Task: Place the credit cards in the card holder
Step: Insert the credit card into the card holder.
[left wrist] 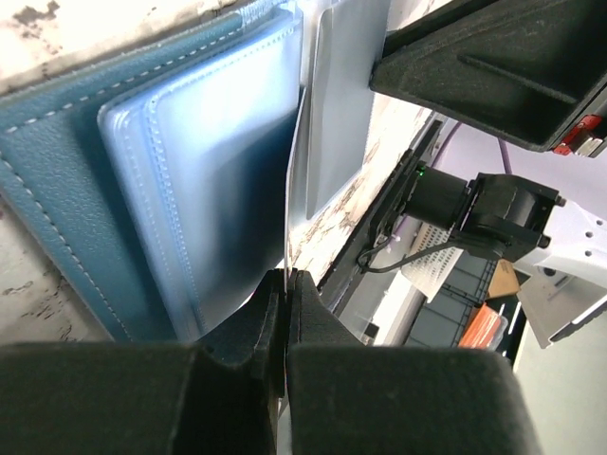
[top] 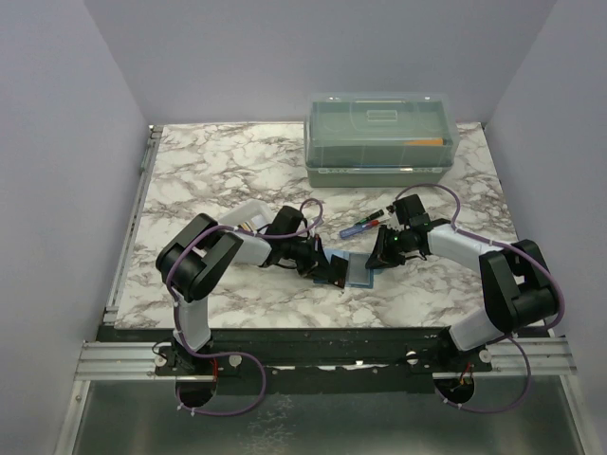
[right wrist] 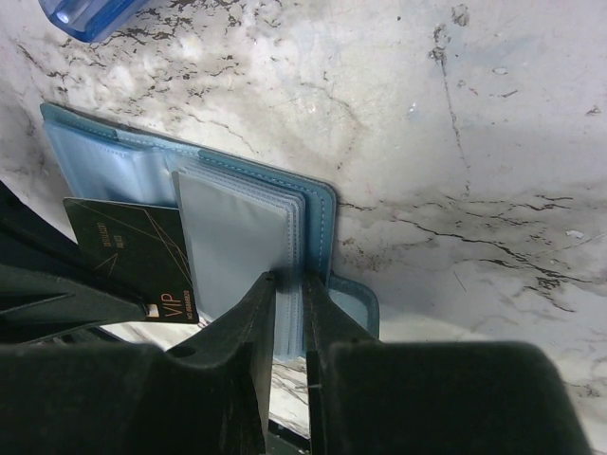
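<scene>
Top external view: the marble table (top: 237, 171) carries the open teal card holder (top: 358, 273) near its centre. The right hand (right wrist: 289, 284) is pinched shut on the holder's clear sleeves (right wrist: 232, 246). The left hand (left wrist: 286, 280) is clamped on the edge of a dark credit card (right wrist: 133, 256) just beside those sleeves.

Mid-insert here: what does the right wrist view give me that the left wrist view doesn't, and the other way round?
Right wrist only: the black VIP card face-on, just left of the clear sleeves; the right pincer clamped on those sleeves; a blue item at the top corner.
Left wrist only: the left pincer shut on a thin sheet seen edge-on, apparently that card, with the right arm beyond.
Both: the open teal card holder lying on the marble table.
</scene>
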{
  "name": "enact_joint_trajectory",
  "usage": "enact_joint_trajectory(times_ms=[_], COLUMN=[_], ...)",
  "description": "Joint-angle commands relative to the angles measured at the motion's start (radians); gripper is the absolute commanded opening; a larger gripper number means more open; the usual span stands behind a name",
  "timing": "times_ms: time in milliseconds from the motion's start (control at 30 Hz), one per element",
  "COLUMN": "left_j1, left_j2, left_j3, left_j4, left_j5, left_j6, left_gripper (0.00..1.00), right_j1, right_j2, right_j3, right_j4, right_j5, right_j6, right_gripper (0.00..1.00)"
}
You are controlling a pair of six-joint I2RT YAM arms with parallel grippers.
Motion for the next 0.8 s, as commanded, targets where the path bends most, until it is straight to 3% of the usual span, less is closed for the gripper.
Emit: enact_joint_trajectory(times_ms=[0, 233, 600, 767], left_j1=[-0.011, -0.011, -0.009, -0.01], left_j2=[-0.02, -0.027, -0.151, -0.099], left_j3=[-0.02, -0.003, -0.009, 0.017], left_j4=[0.015, 0.015, -0.057, -0.124], left_j5=[0.045, 0.069, -0.049, -0.019], left_j6=[0.046, 0.071, 0.129, 0.146], left_gripper=[0.0, 0.0, 0.0, 0.0], right_j1=[0.007, 0.007, 0.006, 0.007], right_j2=[0.058, 0.062, 0.069, 0.078], right_j3=[-0.018, -0.02, -0.024, -0.02], right_j4=[0.004, 0.005, 0.011, 0.011], right_j5=[0.034, 0.03, 0.023, 0.019], right_j6=[-0.033, -0.037, -0.042, -0.048], right_gripper=[0.17, 0.16, 0.16, 0.16])
